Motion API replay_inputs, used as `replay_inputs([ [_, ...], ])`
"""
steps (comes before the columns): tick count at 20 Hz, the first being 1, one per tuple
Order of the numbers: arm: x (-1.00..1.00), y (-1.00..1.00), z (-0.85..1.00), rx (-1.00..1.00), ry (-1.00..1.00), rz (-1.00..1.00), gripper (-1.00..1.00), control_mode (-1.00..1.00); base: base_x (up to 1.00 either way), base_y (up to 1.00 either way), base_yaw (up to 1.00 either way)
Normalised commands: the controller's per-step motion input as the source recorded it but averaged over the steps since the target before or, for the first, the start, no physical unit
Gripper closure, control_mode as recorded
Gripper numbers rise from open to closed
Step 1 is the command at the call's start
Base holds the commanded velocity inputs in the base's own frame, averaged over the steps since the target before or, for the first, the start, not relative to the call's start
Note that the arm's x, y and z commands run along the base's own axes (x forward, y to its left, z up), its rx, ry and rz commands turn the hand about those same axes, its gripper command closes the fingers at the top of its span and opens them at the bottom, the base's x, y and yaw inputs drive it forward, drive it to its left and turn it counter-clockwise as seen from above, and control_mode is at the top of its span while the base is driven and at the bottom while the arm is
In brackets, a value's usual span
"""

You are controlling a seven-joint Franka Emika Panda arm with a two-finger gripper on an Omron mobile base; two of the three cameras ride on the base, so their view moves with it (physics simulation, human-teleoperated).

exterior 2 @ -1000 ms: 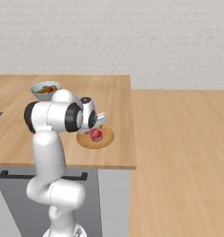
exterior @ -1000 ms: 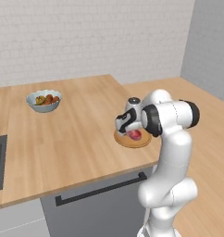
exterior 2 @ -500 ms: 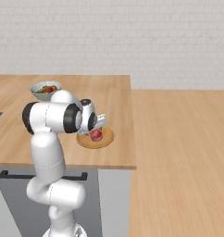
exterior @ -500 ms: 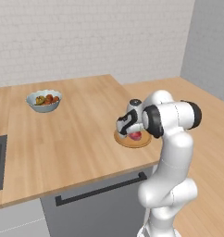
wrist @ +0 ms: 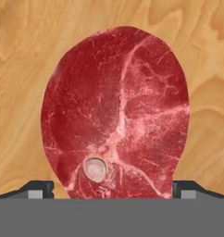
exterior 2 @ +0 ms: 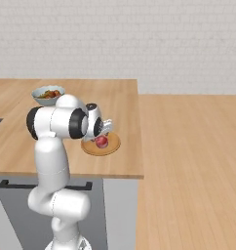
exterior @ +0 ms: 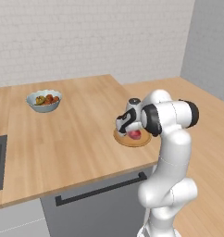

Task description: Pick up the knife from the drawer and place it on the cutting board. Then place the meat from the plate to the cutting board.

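Meat step coming up, nothing lifted yet

Going left to right from the left base view: fruit bowl (exterior: 44,100) sits way over at 10 o'clock on the table (exterior: 72,134), then our end effector (exterior: 129,128) hangs right over the plate (exterior: 132,140) at the table's near right corner. Its jaws are spread wide with nothing in them, one on each side of the meat (wrist: 116,111), which lies flat on the plate. We reckon the grab is next. No knife or cutting board anywhere we can see, so we can't vouch for that half.
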Motion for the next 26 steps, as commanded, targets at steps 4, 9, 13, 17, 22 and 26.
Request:
replay_inputs([
  [4,-0.01,0.00,-0.19,0.00,0.04,0.00,1.00,-1.00,0.00,0.00,0.00],
  [9,-0.02,0.00,-0.08,0.00,0.01,0.00,1.00,-1.00,0.00,0.00,0.00],
  [13,-0.50,-0.02,0.16,0.01,-0.05,0.00,1.00,-1.00,0.00,0.00,0.00],
  [17,-0.63,0.06,0.93,0.00,-0.15,0.00,1.00,-1.00,0.00,0.00,0.00],
  [22,-0.87,0.08,0.83,0.00,-0.19,0.01,1.00,-1.00,0.00,0.00,0.00],
  [26,-0.99,0.01,0.15,0.00,-0.17,0.10,1.00,-1.00,0.00,0.00,0.00],
])
